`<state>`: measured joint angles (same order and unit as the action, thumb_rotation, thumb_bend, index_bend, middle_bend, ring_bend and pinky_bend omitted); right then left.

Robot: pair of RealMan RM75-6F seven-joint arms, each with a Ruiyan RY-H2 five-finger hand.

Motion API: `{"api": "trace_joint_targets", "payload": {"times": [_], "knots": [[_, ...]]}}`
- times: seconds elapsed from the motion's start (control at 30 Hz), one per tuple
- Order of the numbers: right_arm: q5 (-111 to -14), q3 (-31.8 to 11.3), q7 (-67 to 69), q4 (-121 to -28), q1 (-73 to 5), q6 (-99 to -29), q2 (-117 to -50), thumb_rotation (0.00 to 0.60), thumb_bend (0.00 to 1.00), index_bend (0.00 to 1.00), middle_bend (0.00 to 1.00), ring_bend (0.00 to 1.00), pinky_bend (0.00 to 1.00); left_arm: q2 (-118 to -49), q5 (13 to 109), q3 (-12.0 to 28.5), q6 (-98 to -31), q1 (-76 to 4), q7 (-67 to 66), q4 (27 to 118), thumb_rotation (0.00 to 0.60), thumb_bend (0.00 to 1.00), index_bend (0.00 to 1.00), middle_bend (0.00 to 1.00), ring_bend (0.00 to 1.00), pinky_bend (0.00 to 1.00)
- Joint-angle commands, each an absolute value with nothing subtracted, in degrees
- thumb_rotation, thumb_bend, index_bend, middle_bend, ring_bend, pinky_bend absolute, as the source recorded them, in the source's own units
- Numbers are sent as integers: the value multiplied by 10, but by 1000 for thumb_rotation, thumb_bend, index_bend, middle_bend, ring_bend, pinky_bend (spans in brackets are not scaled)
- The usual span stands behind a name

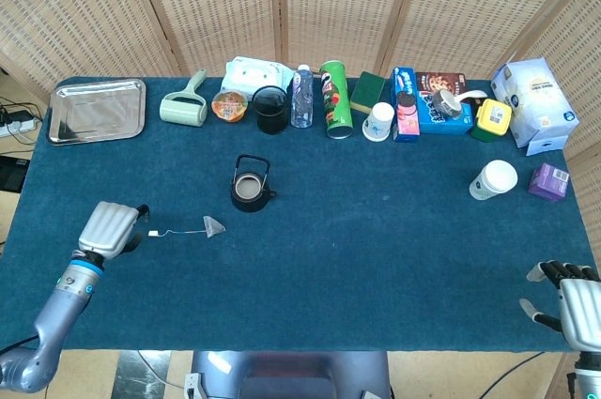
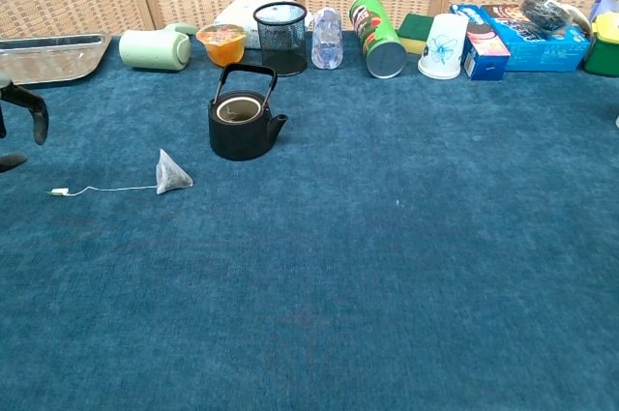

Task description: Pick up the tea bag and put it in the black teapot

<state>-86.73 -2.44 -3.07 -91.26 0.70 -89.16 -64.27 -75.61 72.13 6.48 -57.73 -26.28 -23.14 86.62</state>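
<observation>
The tea bag [image 1: 214, 225] [image 2: 173, 173] lies on the blue table cloth, its string trailing left to a small tag [image 1: 152, 232] [image 2: 60, 191]. The black teapot [image 1: 251, 187] [image 2: 241, 127] stands lidless a short way behind and right of it. My left hand [image 1: 110, 226] hovers just left of the tag, fingers apart and holding nothing; only its dark fingertips [image 2: 37, 119] enter the chest view at the left edge. My right hand [image 1: 573, 298] stays open at the table's near right corner, far from both.
A row of items lines the far edge: metal tray [image 1: 97, 110], lint roller [image 1: 185, 106], mesh cup [image 1: 271, 109], bottle [image 1: 301, 97], green can [image 1: 335, 99], boxes [image 1: 531, 103]. A paper cup [image 1: 493, 179] and purple box [image 1: 548, 182] stand at right.
</observation>
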Motion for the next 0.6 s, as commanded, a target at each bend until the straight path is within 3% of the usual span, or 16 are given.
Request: {"api": "trace_joint_targets", "payload": {"times": [0.03, 0.6], "knots": [[-864, -25, -31, -912, 7, -890, -643, 600, 213, 497, 491, 467, 364, -769, 713, 63, -570, -271, -235, 853, 600, 409, 464, 1000, 975, 872], [-855, -26, -36, -912, 5, -878, -647, 600, 212, 497, 491, 467, 364, -817, 673, 52, -536, -292, -214, 788, 600, 396, 486, 1000, 975, 872]]}}
